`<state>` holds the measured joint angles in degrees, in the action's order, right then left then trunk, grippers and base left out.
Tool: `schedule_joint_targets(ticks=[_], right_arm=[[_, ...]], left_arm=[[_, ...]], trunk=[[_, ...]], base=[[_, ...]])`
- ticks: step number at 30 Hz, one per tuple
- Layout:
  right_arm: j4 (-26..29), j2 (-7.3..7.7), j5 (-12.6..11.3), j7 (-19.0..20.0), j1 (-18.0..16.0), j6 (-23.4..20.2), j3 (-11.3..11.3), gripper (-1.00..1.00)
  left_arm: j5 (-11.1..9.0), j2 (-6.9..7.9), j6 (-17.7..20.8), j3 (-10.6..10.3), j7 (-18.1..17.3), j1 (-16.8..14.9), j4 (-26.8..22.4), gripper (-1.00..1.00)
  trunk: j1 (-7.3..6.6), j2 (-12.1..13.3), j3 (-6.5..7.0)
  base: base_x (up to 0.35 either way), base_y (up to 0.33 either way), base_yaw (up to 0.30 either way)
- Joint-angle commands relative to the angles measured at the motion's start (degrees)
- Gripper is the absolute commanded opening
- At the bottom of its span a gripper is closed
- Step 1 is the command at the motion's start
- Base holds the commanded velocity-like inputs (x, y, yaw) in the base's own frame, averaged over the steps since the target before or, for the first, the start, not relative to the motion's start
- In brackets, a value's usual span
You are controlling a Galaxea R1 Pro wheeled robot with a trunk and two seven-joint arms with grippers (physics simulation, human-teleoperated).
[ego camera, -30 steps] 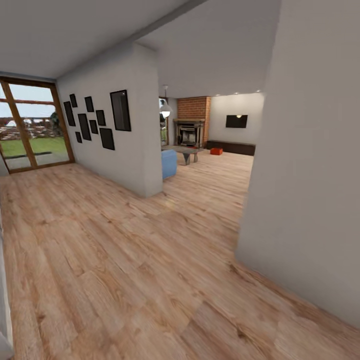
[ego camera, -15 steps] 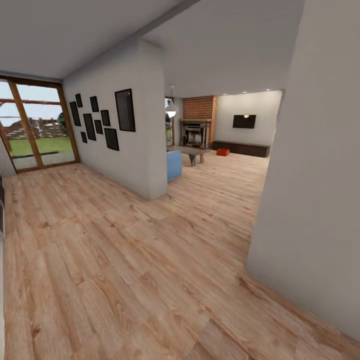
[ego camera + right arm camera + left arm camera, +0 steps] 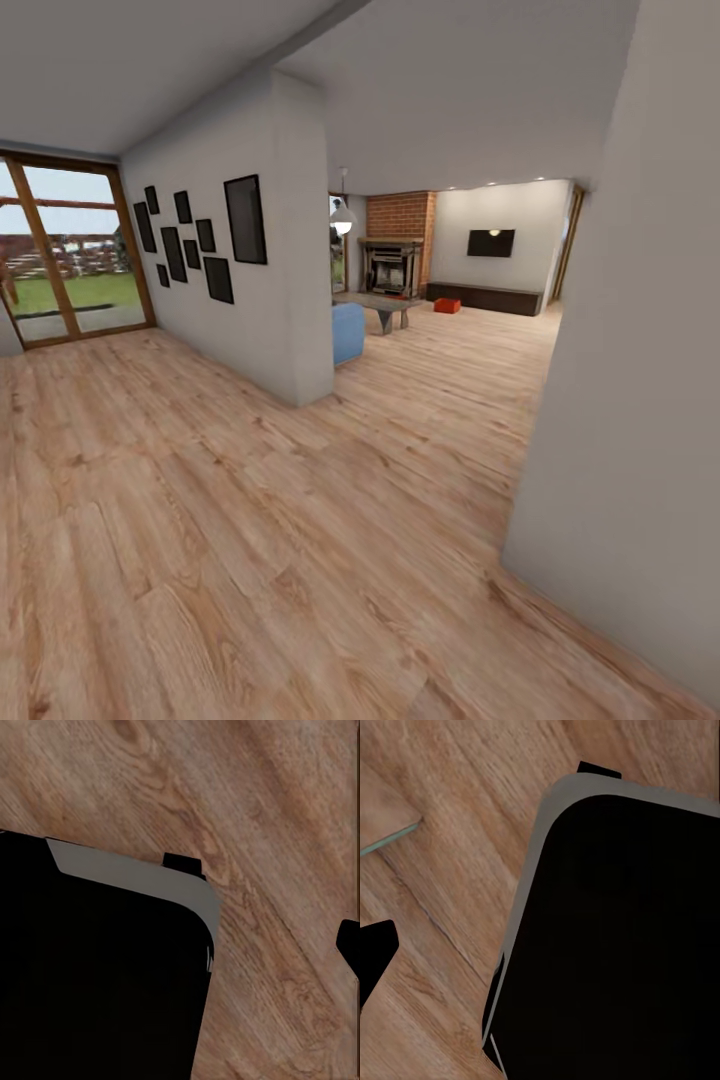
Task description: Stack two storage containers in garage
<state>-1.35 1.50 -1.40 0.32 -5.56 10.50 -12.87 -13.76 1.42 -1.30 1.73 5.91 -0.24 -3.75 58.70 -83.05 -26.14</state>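
Far down the living room, by the low dark cabinet (image 3: 485,297), one storage container (image 3: 447,305) sits on wood planks, awaiting pickup; whether the jaws are wide or narrow cannot be told.

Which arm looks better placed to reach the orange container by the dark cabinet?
Neither yet. The orange container sits far off beside the dark cabinet, roughly straight ahead. Both wrist views face the wood floor, so the robot must drive closer first.
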Motion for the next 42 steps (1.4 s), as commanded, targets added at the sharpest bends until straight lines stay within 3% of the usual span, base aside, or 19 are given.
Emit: schedule_joint_targets(ticks=[1,34,42], right_arm=[[-0.14,0.00,-0.13,0.03,-0.07,0.27,-0.32,1.00],[-0.14,-0.09,-0.05,-0.05,-0.05,0.23,-0.40,1.00],[-0.14,-0.12,0.34,-0.05,-0.06,0.22,-0.48,1.00]], left_arm=[[-0.16,-0.01,-0.16,0.17,0.09,-0.02,0.00,1.00],[-0.18,-0.01,-0.11,0.20,0.16,-0.03,0.01,1.00],[-0.21,-0.01,-0.12,0.22,0.16,-0.02,-0.02,1.00]], trunk=[[0.03,-0.03,-0.06],[0.03,-0.03,-0.06],[0.03,-0.03,-0.06]], base=[[0.321,0.000,0.000],[0.322,0.000,0.000],[0.323,0.000,-0.164]])
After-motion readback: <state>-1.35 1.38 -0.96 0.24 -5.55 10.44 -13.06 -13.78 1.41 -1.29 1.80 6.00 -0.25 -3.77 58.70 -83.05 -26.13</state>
